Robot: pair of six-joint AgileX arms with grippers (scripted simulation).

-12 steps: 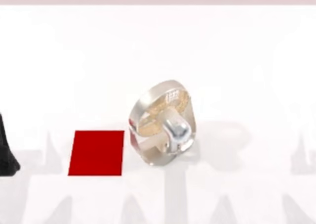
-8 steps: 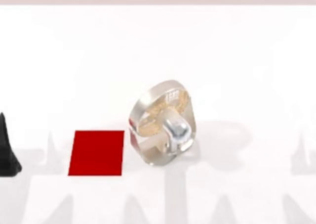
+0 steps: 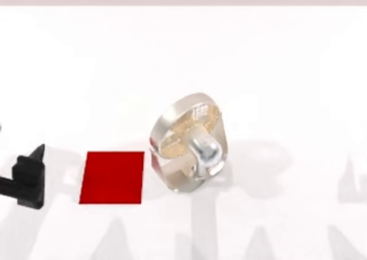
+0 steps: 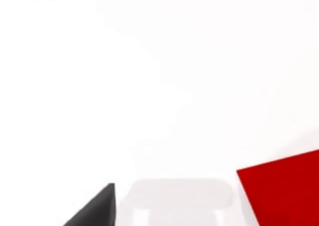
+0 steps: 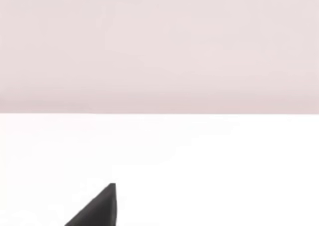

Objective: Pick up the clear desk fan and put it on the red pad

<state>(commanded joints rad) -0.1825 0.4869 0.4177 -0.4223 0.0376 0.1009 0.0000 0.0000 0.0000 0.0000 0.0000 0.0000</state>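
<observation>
The clear desk fan (image 3: 186, 142) stands tilted on the white table near the middle, a translucent ring with a beige-gold inside and a silver hub. The red pad (image 3: 112, 177) lies flat just left of it, almost touching its base. My left gripper (image 3: 31, 177) hovers low, left of the pad and well apart from the fan. It is open and holds nothing. In the left wrist view one dark finger (image 4: 99, 211) shows, with a corner of the red pad (image 4: 284, 191) beyond. My right gripper is outside the top view; only its finger (image 5: 102, 211) shows, with nothing against it.
The table's far edge meets a pale pink wall (image 5: 159, 46) in the right wrist view. Faint grey shadows (image 3: 258, 174) of the arms fall across the front of the table. No other objects stand on the white surface.
My left gripper has come in from the left edge, moving right toward the red pad, and has turned. The fan and the pad have not moved.
</observation>
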